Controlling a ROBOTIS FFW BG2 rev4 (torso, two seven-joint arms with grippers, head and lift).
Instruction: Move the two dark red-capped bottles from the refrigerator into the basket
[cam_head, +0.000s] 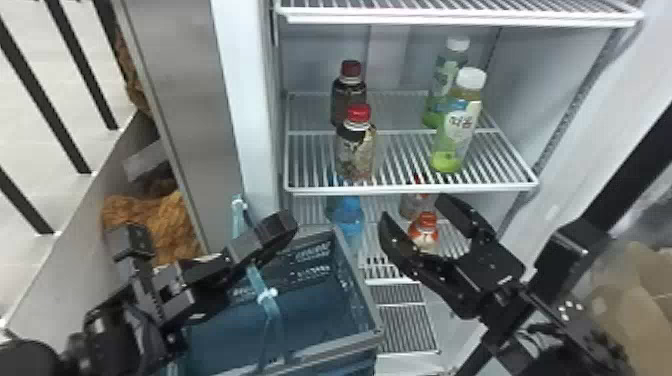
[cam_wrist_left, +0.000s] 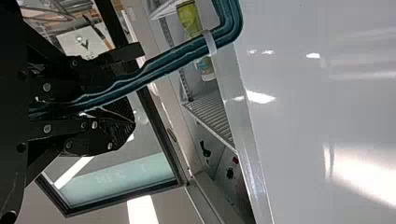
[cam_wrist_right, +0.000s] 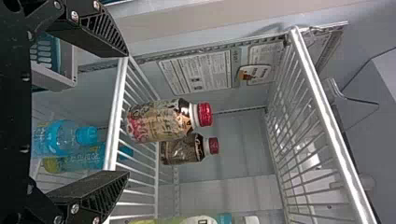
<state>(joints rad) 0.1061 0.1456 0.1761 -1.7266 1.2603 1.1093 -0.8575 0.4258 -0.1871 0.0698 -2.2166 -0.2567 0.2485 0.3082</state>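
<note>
Two dark red-capped bottles upright, left side of wire shelf (cam_head: 410, 188): near bottle (cam_head: 354, 155), far bottle (cam_head: 348, 97) behind. Right gripper (cam_head: 414, 210), right of basket (cam_head: 310, 305), fingers spread wide, nothing held. Left gripper (cam_head: 284, 227), near left, fingers closed around basket's teal handle (cam_wrist_left: 180, 58).

Holding the right gripper (cam_head: 413, 208) spread wide and, well apart to its left, clenching the left gripper (cam_head: 286, 224).

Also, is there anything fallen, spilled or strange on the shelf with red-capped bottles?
Nothing stands out: the front red-capped bottle, the rear red-capped bottle and two white-capped bottles stand upright on the wire shelf; I see no spill.
</note>
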